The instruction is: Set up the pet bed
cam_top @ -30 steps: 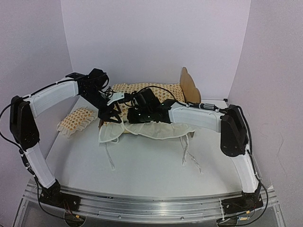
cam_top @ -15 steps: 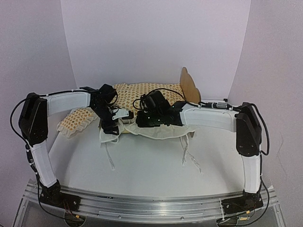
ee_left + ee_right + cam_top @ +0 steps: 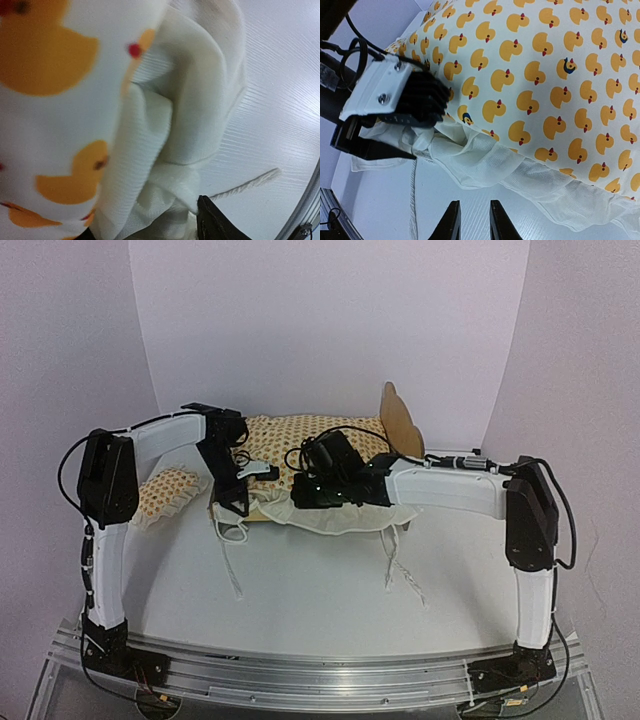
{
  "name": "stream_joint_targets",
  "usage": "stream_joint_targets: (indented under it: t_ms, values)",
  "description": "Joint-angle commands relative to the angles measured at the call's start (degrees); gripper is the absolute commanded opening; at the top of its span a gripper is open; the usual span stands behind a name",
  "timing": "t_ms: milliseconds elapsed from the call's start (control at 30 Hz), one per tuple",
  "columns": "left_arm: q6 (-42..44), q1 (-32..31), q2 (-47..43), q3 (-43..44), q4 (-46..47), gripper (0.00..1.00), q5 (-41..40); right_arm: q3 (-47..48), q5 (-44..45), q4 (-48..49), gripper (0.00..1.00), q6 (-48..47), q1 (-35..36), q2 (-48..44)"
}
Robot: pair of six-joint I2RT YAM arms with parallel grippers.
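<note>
My left gripper [image 3: 232, 502] is partly open at the cream edge of the cushion [image 3: 310, 435] at its near left corner. In the left wrist view, bunched cloth fills the space beside my fingers [image 3: 215, 227]. My right gripper [image 3: 472, 220] is slightly open and empty, with its tips over the bare table [image 3: 320, 600] just beside the cushion's near edge. The bed [image 3: 400, 422] stands at the far side of the table, at the centre, its headboard upright at the right end. The duck-print cushion lies on the bed and hides most of the frame. A pillow [image 3: 165, 492] lies on the table to the left of the bed. Ties [image 3: 232, 575] trail from the cushion across the table towards me.
</note>
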Motion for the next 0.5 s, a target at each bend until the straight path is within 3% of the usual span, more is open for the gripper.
stream_joint_targets:
  t_ms: [0,200,333,467]
  values:
    - [2.4,-1.4,2.3,-0.4,-12.1,0.59,3.1,-0.2,0.3,1.0,0.2,0.6,0.1,-2.7]
    - [-1.3,-1.6,5.6,-2.3,-2.1,0.67,0.2,0.9,-0.8,1.0,0.2,1.5,0.1,-1.2]
    - [-2.6,-2.8,10.4,-0.7,-1.5,0.61,-0.3,1.2,-1.0,1.0,0.2,1.7,0.1,-0.9]
    - [-2.8,-4.0,10.0,-5.3,0.1,0.5,1.7,0.7,-0.9,1.0,0.2,2.1,0.1,-1.0]
